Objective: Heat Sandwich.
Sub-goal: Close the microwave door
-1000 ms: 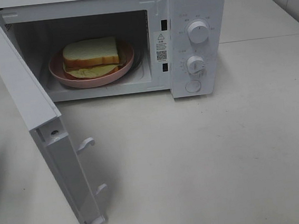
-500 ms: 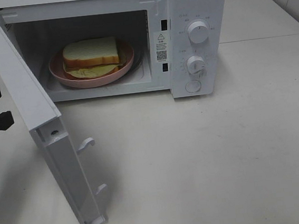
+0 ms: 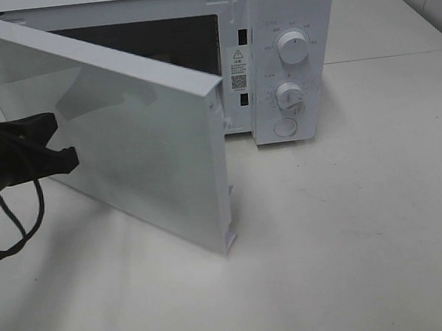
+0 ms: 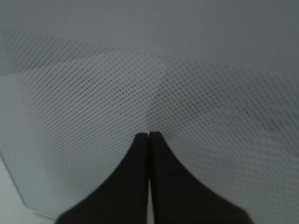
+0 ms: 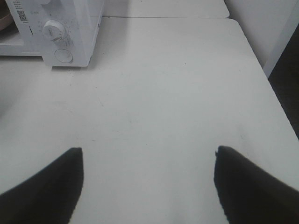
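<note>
Exterior high: looking at microwave (image 3: 289, 18), half-closed door (image 3: 140, 134) broadside. Pressing its panel with left gripper (image 4: 148, 135), pinched shut, empty. Leaving right gripper (image 5: 148, 150) spread wide, empty, far off. Can't see sandwich, presumably straight beyond door, inside.

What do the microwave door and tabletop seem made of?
Microwave door: likely glossy white plastic or glass over a perforated screen, going by its dot pattern and sheen. Tabletop: perhaps matte off-white laminate; flat, dull, faintly marked.
</note>
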Motion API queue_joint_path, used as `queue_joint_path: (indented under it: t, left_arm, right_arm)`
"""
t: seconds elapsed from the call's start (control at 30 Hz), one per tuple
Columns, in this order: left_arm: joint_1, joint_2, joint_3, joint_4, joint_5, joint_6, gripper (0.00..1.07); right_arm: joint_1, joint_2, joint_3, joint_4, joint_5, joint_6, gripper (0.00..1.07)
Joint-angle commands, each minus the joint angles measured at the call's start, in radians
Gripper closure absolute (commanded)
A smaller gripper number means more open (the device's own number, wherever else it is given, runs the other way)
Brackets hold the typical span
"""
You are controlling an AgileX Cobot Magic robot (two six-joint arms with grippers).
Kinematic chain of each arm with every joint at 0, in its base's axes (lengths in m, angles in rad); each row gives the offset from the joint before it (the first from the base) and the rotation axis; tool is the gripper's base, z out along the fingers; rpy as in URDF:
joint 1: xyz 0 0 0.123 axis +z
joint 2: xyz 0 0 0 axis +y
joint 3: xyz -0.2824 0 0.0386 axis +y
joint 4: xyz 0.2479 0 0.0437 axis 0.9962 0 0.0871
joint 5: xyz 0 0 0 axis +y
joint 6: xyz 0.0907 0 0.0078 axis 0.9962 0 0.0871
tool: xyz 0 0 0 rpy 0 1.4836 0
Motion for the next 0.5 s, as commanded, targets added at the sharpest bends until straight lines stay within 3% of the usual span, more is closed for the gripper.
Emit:
queue_joint_path:
  t: [0.03, 0.37, 0.5]
  left_arm:
    - [-0.073, 0.033, -0.054, -0.098, -0.022, 0.001, 1.07]
    - [-0.219, 0.113, -0.204, -0.289, 0.023, 0.060, 1.07]
    - [-0.258, 0.143, -0.271, -0.325, 0.039, 0.101, 1.07]
  right_arm:
    - [-0.004, -0.028, 0.001, 0.000, -0.008, 0.001, 0.32]
    - [-0.004, -0.028, 0.001, 0.000, -0.008, 0.001, 0.32]
    - [-0.004, -0.028, 0.001, 0.000, -0.008, 0.001, 0.32]
